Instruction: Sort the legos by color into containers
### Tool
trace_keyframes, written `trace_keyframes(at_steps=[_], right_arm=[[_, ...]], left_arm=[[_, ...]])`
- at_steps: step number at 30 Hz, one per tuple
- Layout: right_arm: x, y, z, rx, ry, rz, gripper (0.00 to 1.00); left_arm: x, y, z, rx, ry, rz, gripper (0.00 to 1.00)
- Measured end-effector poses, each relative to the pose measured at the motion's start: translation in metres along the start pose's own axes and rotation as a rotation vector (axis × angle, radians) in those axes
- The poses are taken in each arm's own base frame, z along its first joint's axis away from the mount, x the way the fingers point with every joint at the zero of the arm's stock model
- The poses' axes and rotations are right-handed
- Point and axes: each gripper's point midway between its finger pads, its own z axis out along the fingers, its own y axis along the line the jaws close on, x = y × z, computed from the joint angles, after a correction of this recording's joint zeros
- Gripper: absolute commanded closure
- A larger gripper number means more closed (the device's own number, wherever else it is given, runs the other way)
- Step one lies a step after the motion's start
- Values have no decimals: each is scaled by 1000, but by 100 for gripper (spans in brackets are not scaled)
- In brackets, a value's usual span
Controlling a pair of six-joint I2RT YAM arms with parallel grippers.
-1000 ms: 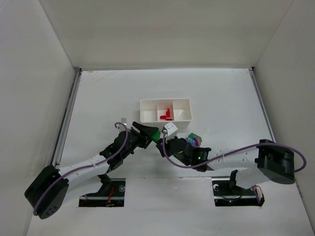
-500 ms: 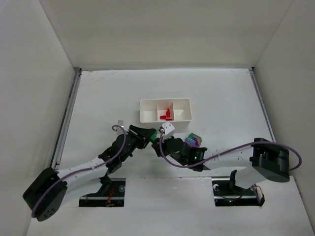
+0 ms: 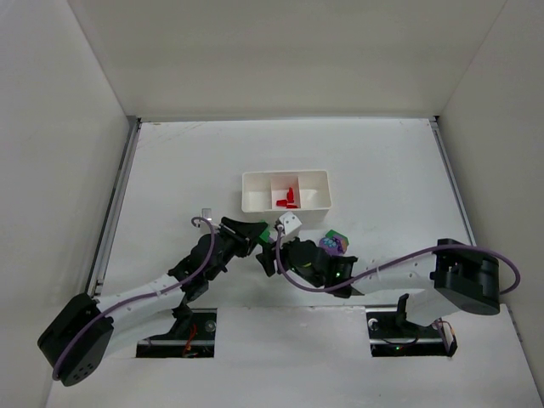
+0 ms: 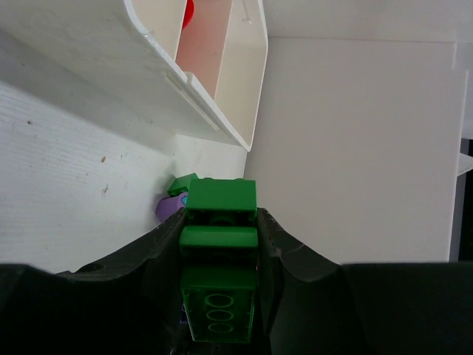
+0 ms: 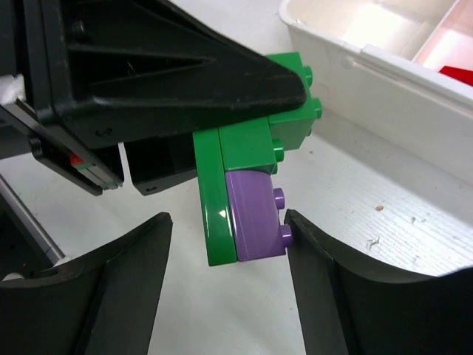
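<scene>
My left gripper [image 3: 258,236] is shut on a green lego stack [image 4: 219,244]. A purple brick [image 5: 256,213] is stuck to a green plate on that stack [image 5: 290,111]. My right gripper [image 5: 228,217] is open around the stack's free end. Its right finger [image 5: 325,281] touches the purple studs, and its left finger [image 5: 126,281] stands apart. In the top view it [image 3: 270,254] sits just in front of the white tray [image 3: 255,192]. Red legos [image 3: 287,199] lie in the tray's middle compartment. A small pile of purple and green legos [image 3: 333,242] lies to the right of the grippers.
The tray's near wall [image 5: 369,70] is close behind the held stack, with a red piece [image 5: 454,70] inside. In the left wrist view the tray [image 4: 148,66] fills the upper left, with a purple piece [image 4: 168,207] and a green piece [image 4: 181,183] on the table beyond the fingers.
Both grippers have shifted a little left, staying together. The right gripper's jaws now stand around the stack's purple end.
</scene>
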Motion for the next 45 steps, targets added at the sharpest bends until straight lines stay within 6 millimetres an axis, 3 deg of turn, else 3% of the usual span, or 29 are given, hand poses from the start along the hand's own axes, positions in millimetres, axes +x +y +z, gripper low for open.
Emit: trace_keyframes(at_steps=[12,19,27,45], right_arm=[[17,-3,-5,-24,10,11,50],[16,-4,-8,-39,-13,22,48],[8,-6,-8,-41,-40,29,49],[-19,-1,-15,-74,-139,9,65]], left_arm=[[0,-11,-4,40,3,-19,84],[1,0,-7,24,11,-19,85],[3,1,-8,25,21,-31,85],[0,-21,-16,90,60,-169,85]])
